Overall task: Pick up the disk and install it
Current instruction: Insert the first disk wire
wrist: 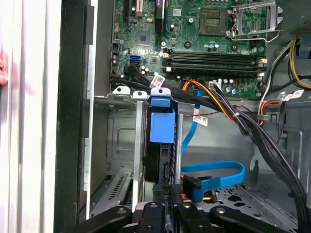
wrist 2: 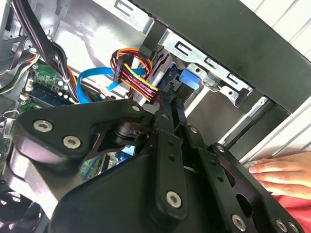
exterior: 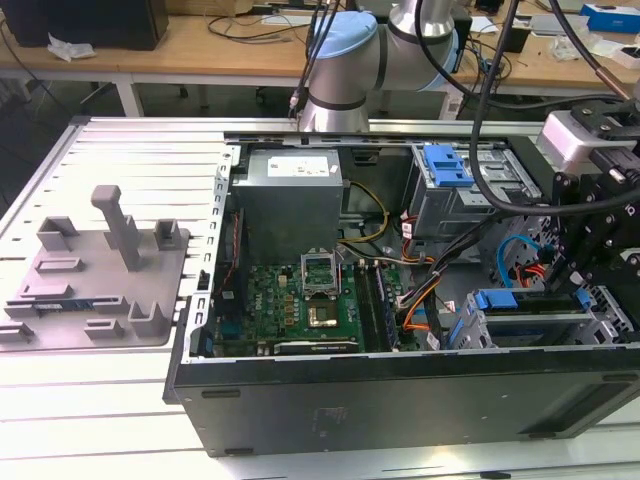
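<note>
The disk (wrist: pixel 161 127), with a blue plastic bracket on its end, stands on edge in a slot of the metal drive cage (wrist: pixel 121 141) at the corner of the open computer case. My gripper (wrist: pixel 167 195) is right over it, its black fingers shut on the disk's near edge. In the second wrist view the fingers (wrist 2: pixel 165 114) reach to the blue bracket of the disk (wrist 2: pixel 187 81). In the exterior view the gripper (exterior: pixel 582 288) hangs over the case at the exterior view's right, by the disk (exterior: pixel 505 300).
A blue data cable (wrist: pixel 214 174) and orange power wires (wrist: pixel 209 97) run beside the cage. The motherboard (exterior: pixel 300 305) and grey power supply (exterior: pixel 290 195) fill the case. Another blue bracket (exterior: pixel 447 165) sits in a far bay. A grey fixture (exterior: pixel 95 280) and a hand (wrist 2: pixel 277 170) rest on the table.
</note>
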Motion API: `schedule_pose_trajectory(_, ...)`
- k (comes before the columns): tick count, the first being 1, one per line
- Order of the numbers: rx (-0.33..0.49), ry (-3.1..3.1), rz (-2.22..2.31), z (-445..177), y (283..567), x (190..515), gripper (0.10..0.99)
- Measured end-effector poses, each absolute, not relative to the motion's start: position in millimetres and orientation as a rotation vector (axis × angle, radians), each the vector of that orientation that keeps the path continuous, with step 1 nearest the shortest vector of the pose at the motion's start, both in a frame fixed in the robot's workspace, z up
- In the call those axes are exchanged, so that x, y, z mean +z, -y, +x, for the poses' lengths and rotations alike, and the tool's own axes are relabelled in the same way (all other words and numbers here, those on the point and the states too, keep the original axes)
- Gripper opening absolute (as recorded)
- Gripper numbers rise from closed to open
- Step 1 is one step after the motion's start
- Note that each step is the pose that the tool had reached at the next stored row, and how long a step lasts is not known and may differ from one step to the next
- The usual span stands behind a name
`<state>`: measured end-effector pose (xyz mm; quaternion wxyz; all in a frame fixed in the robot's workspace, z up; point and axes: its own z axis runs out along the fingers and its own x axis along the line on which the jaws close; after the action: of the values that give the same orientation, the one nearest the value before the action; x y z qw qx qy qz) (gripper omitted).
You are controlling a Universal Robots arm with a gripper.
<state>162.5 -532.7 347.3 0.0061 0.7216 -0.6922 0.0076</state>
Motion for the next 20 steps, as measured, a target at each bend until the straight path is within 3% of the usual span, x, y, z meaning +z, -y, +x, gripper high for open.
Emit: schedule_pose_trajectory(20,0.024,2.166,2.258,162.9,532.6,342.1,0.165)
